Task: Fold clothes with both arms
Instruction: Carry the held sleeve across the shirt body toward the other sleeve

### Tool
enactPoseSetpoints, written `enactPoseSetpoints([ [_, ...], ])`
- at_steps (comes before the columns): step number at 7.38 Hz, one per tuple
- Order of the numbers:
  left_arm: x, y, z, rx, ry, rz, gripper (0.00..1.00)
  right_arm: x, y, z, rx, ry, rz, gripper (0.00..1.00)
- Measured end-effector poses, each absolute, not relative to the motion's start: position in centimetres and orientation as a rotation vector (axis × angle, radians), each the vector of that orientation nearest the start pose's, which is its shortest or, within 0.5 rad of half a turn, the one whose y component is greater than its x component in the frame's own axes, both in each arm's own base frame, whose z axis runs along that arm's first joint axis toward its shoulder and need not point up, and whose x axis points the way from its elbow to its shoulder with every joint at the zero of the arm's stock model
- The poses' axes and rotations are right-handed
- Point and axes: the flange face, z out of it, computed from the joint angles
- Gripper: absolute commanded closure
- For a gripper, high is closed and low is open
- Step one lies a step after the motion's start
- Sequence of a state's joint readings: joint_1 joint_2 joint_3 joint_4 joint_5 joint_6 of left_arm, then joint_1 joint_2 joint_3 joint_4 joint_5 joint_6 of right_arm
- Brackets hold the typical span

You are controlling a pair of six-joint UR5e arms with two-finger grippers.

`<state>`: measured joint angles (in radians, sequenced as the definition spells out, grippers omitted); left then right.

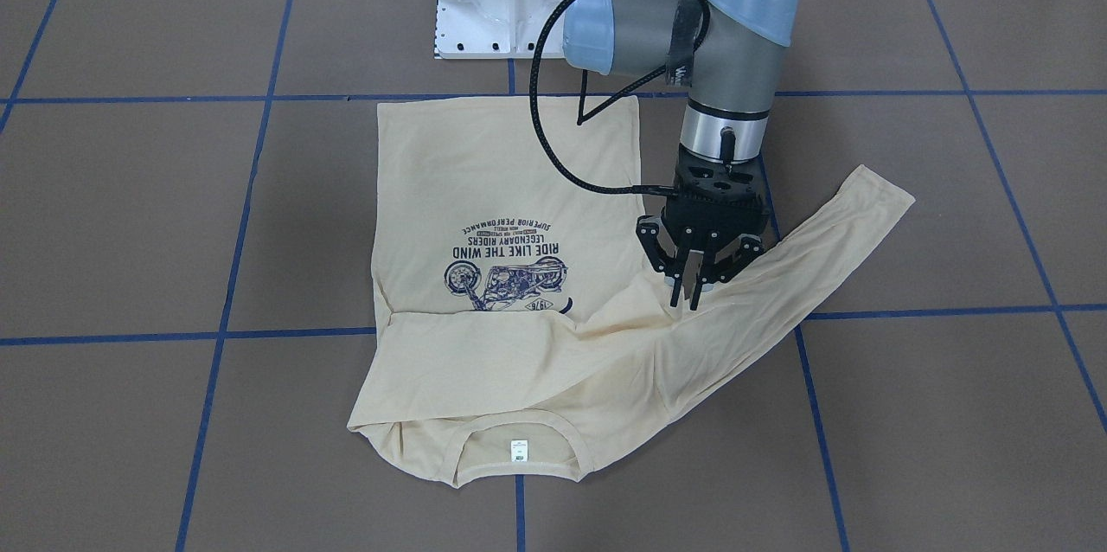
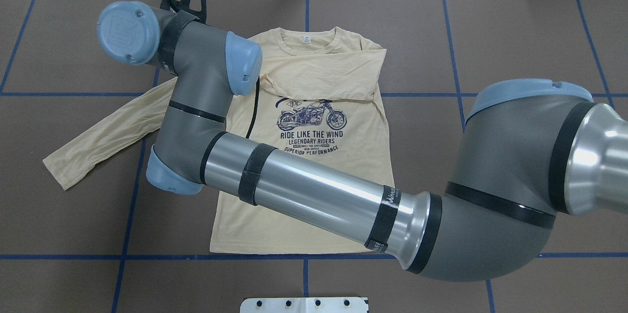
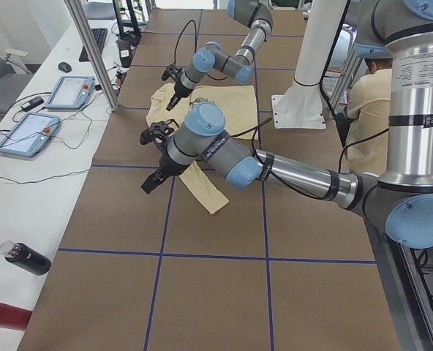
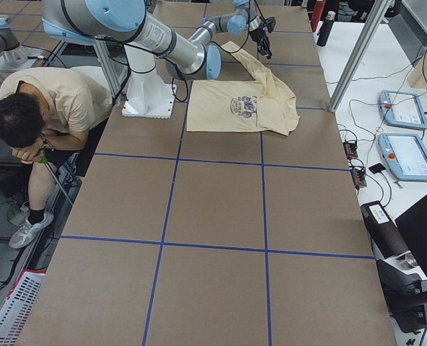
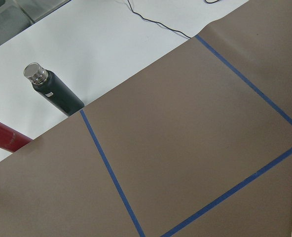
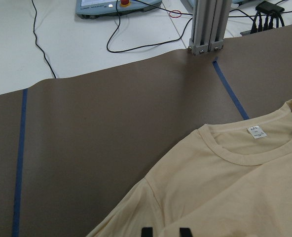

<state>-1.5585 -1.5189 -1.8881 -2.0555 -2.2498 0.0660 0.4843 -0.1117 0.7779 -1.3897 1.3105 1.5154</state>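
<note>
One cream shirt [image 1: 484, 189] lies flat at the centre of the bench [image 1: 130, 215], one sleeve folded over the chest, one stretched toward the frame's right. There are two hands. The right hand [image 1: 685, 303] hovers over the armpit of the stretched sleeve, fingers almost together; whether it is grasping cloth I cannot tell. The left hand [image 3: 151, 183], centre-left in the side view, hangs over the bench; I cannot tell its state.
</note>
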Motion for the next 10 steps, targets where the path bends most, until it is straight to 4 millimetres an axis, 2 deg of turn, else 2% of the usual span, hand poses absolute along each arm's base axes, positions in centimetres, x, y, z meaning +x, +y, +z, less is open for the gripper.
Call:
enactPoseSetpoints([
  [3, -6.5, -48.3, 47.2, 0.74, 0.629, 0.325, 0.0, -68.7, -54.6, -6.9, 0.424, -0.787, 0.508, 0.01],
  [4, -6.5, -48.3, 47.2, 0.738, 0.63, 0.322, 0.0, -67.5, -55.2, -7.0, 0.39, -0.764, 0.483, 0.01],
  [5, -6.0, -48.4, 47.3, 0.734, 0.634, 0.329, 0.0, -65.1, -56.2, -6.2, 0.35, -0.719, 0.442, 0.01],
  [6, -4.6, -48.5, 47.4, 0.727, 0.646, 0.356, 0.0, -61.5, -57.3, -3.7, 0.313, -0.693, 0.384, 0.01],
  [8, 0.0, -48.6, 47.5, 0.682, 0.699, 0.388, 0.0, -52.2, -59.5, 3.6, 0.285, -0.707, 0.257, 0.01],
  [9, 2.6, -48.2, 47.9, 0.651, 0.734, 0.378, 0.0, -46.7, -59.9, 8.2, 0.292, -0.72, 0.192, 0.01],
  [10, 4.9, -47.0, 48.7, 0.623, 0.778, 0.35, 0.0, -40.0, -59.5, 13.7, 0.306, -0.73, 0.118, 0.01],
])
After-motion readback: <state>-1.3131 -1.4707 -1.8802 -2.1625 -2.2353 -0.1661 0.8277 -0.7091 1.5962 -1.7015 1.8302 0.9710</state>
